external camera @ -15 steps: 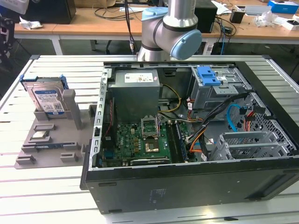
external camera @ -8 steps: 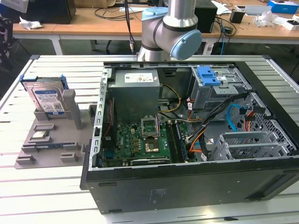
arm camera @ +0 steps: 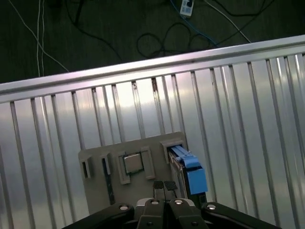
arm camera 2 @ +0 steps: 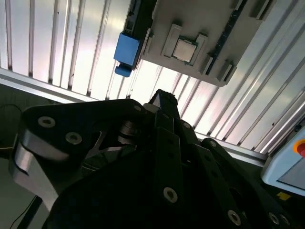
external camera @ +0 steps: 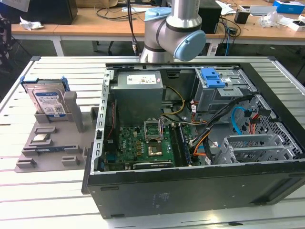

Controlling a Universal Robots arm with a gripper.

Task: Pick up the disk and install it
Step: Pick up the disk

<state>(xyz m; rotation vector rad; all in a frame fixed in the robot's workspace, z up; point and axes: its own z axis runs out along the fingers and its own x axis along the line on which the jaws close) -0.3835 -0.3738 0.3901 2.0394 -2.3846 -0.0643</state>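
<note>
The disk [external camera: 47,102] stands on edge in a grey holder [external camera: 47,152] on the slatted table, at the exterior view's left. It is silver with a white-and-blue label and a blue carrier frame. In both wrist views I look down on it from high up, and its blue frame edge [arm camera: 190,171] [arm camera 2: 126,50] shows. My gripper [arm camera: 164,186] [arm camera 2: 162,100] hangs well above the holder, close to the disk's end but apart from it. Its fingertips sit together with nothing between them.
An open computer case [external camera: 190,186] lies on the table to the exterior view's right of the holder, with a grey power supply [external camera: 138,93], a motherboard [external camera: 143,143] and a blue bracket [external camera: 212,77] on the drive bay. A processor chip [arm camera: 133,163] rests in the holder. Cables lie on the floor beyond the table edge [arm camera: 143,64].
</note>
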